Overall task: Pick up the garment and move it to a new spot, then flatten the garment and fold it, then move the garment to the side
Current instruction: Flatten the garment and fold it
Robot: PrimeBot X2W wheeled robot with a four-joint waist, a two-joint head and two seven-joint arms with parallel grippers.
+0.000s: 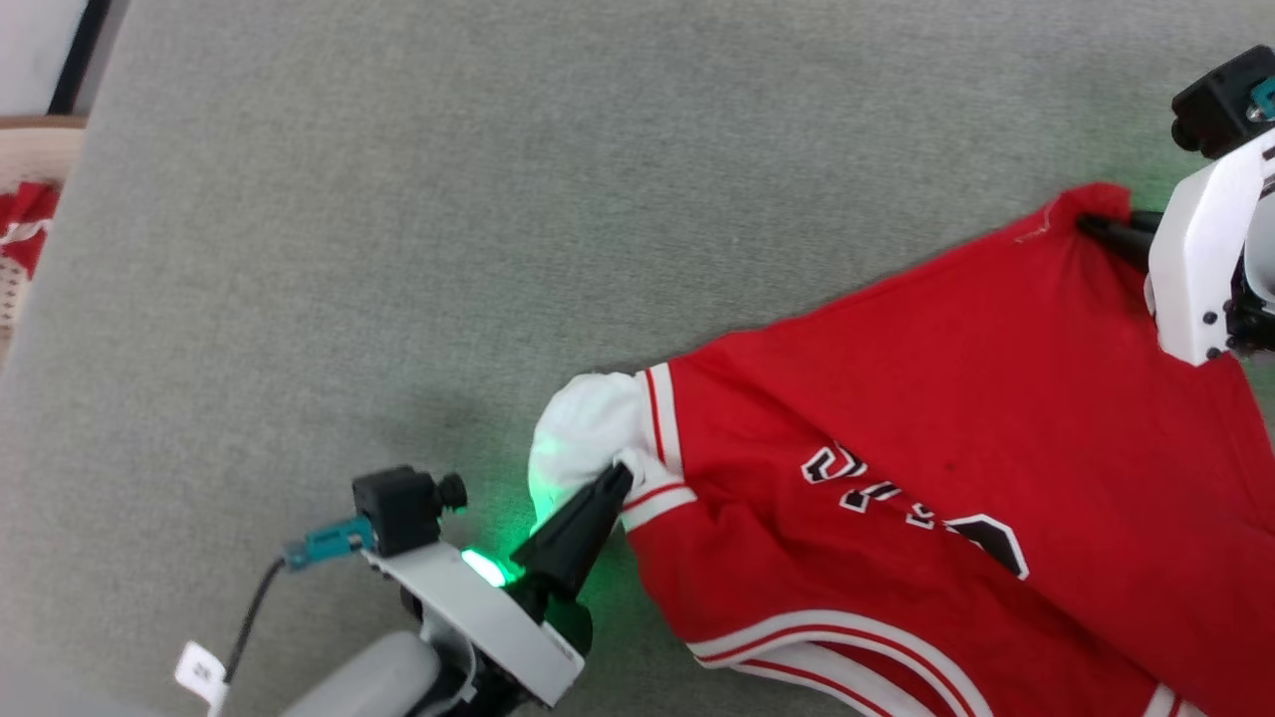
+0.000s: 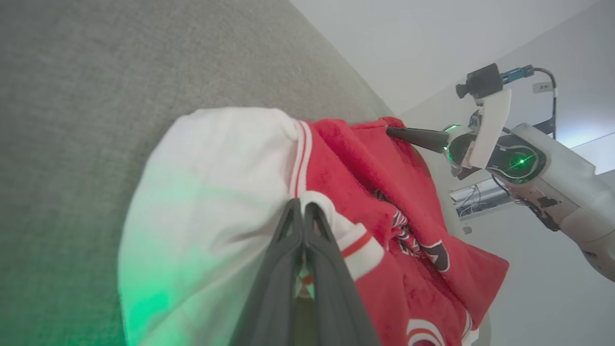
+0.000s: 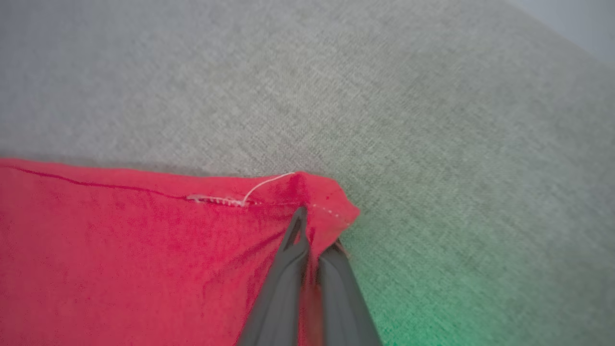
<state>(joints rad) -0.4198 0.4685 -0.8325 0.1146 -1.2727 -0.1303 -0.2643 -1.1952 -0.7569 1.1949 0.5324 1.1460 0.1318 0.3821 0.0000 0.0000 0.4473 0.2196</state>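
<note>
A grey, cloth-covered worktop point(image 1: 498, 199) carries everything. The garment point(image 1: 946, 418), a red jersey shirt, lies spread over the worktop, and all else is placed from it. Its body runs off the lower and right edges of the head view. Its black-and-white chest lettering point(image 1: 916, 508) faces up near the middle of the red cloth.

Off the garment's far left, at the edge of the head view, stands a pale woven basket point(image 1: 30, 149) with a bit of red cloth point(image 1: 25, 224) in it, well apart from the shirt.

At the garment's left end a white short sleeve point(image 1: 588, 428) bunches up, edged with red-and-white striped trim point(image 1: 662, 438). The left hand point(image 1: 623, 476) reaches in from below this sleeve. Its two dark fingers are pressed together and pinch the sleeve at the trim, which the left wrist view point(image 2: 301, 204) shows plainly.

At the garment's upper right corner the right hand point(image 1: 1091, 224) is closed on the red hem. In the right wrist view point(image 3: 310, 226) the corner wraps between its fingers.

A loose white thread point(image 3: 264, 185) curls from the seam just beside that pinched corner.
</note>
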